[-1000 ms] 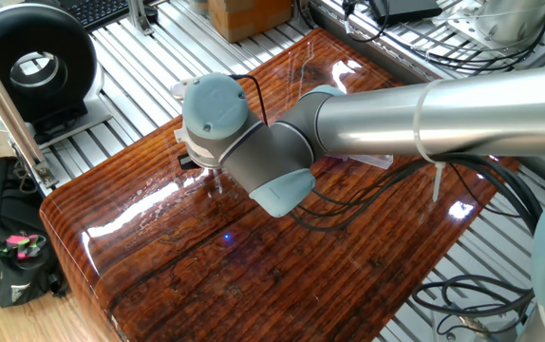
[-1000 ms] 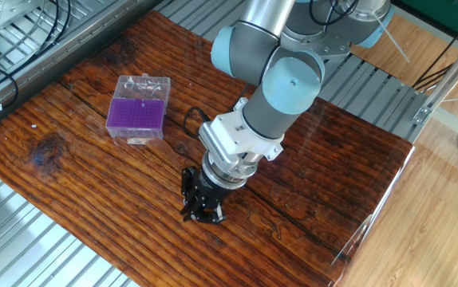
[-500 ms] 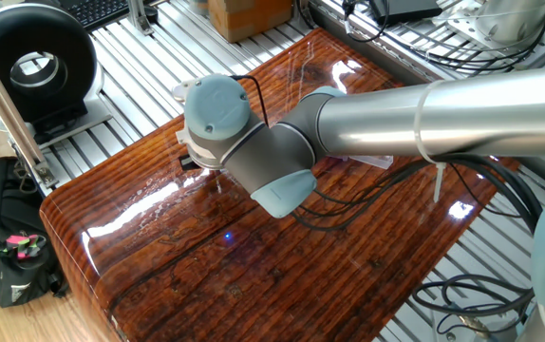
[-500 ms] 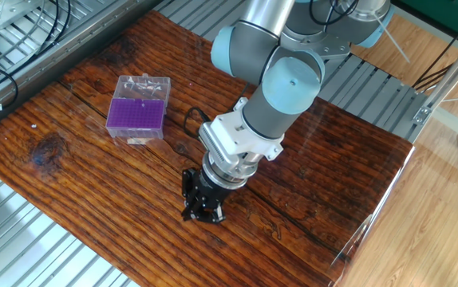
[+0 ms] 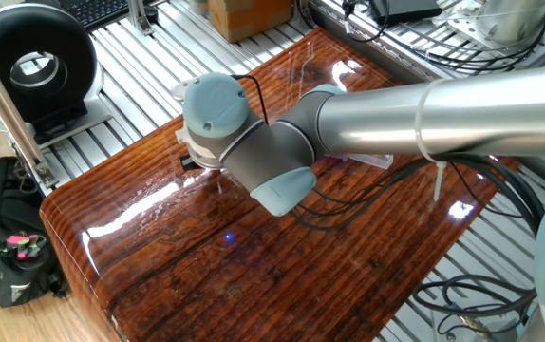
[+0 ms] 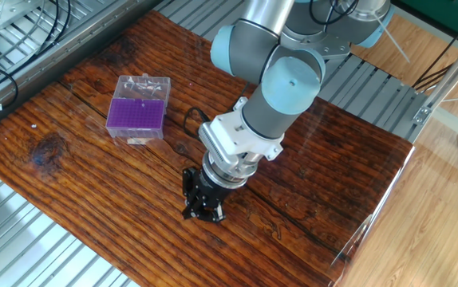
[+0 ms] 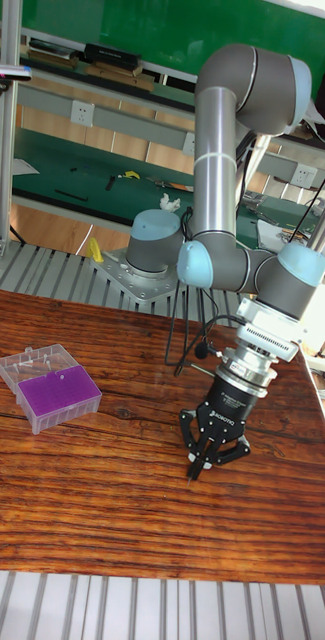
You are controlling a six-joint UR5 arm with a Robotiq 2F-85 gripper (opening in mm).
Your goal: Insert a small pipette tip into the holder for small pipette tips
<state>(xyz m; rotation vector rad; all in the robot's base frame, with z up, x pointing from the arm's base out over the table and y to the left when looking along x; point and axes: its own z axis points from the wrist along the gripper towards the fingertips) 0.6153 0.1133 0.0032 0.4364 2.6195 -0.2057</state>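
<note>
The holder for small pipette tips [image 6: 137, 114] is a purple block with a clear box part, lying on the wooden table at the back left; it also shows in the tall view [image 7: 57, 392]. My gripper [image 6: 203, 214] points down at a slant just above the table, well to the right of the holder [image 7: 195, 466]. Its fingers are drawn together. A thin pale sliver, apparently the small pipette tip [image 5: 218, 185], hangs below them. In that view the arm does not hide the holder.
The wooden table [image 6: 69, 183] rests on slotted aluminium rails. A black cable [image 6: 191, 119] curls between the holder and the arm. A black round device [image 5: 30, 66], a black bag [image 5: 7, 247] and a cardboard box [image 5: 249, 14] stand off the table.
</note>
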